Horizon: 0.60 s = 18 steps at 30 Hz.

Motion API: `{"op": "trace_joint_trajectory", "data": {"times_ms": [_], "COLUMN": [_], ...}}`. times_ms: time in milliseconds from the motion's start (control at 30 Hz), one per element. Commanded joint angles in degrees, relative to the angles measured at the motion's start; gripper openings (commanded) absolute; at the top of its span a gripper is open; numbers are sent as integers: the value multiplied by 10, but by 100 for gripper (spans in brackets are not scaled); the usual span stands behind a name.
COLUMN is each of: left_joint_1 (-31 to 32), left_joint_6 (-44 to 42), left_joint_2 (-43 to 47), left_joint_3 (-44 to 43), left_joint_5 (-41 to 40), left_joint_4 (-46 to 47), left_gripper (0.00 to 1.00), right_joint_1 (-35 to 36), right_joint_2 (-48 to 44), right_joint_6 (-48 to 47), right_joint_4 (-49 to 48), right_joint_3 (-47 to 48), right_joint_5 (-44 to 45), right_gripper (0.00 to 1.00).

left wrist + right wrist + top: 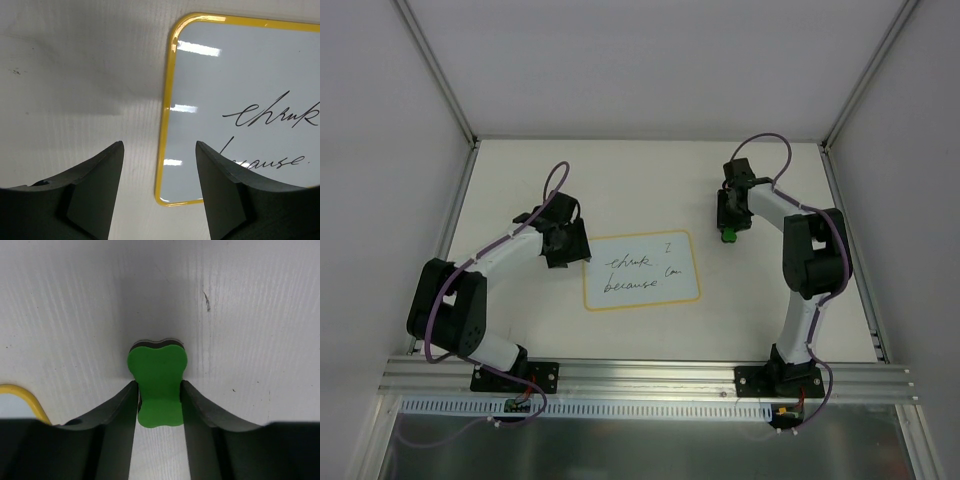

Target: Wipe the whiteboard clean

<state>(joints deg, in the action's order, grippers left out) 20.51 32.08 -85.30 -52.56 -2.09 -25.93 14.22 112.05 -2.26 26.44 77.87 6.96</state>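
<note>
Small rectangular whiteboard, white with rounded corners and a thin yellow border. It lies flat near the middle of the table, slightly rotated. 2 rows of black handwriting cover it, unerased.

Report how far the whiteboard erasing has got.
Done: nothing erased; handwriting is on the whiteboard. In hand: the right gripper is closing on the green eraser on the table, off the board. The left gripper is open at the board's edge. Left: all the wiping.

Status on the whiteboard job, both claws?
Left claw open, empty, over edge of whiteboard. Right claw closing on green eraser, off the board. Writing unerased. Nothing blocking the board.
</note>
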Motion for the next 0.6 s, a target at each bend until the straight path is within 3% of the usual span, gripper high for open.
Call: {"op": "trace_joint_trajectory", "data": {"times_ms": [0, 200, 567], "left_joint_1": [-5, -5, -5], "left_joint_6": [-10, -5, -2], "left_joint_2": [17, -9, -94], "left_joint_3": [5, 1, -37], "left_joint_5": [-3, 5, -4], "left_joint_4": [-1, -1, 0], "left_gripper": [60, 59, 43], "right_joint_1": [0, 5, 153], "right_joint_2": [-7, -20, -97], "right_joint_6": [1, -1, 76], "right_joint_4": [9, 8, 6], "right_joint_3": [13, 6, -22], "right_joint_5": [13, 24, 35], "right_gripper": [38, 12, 2]}}
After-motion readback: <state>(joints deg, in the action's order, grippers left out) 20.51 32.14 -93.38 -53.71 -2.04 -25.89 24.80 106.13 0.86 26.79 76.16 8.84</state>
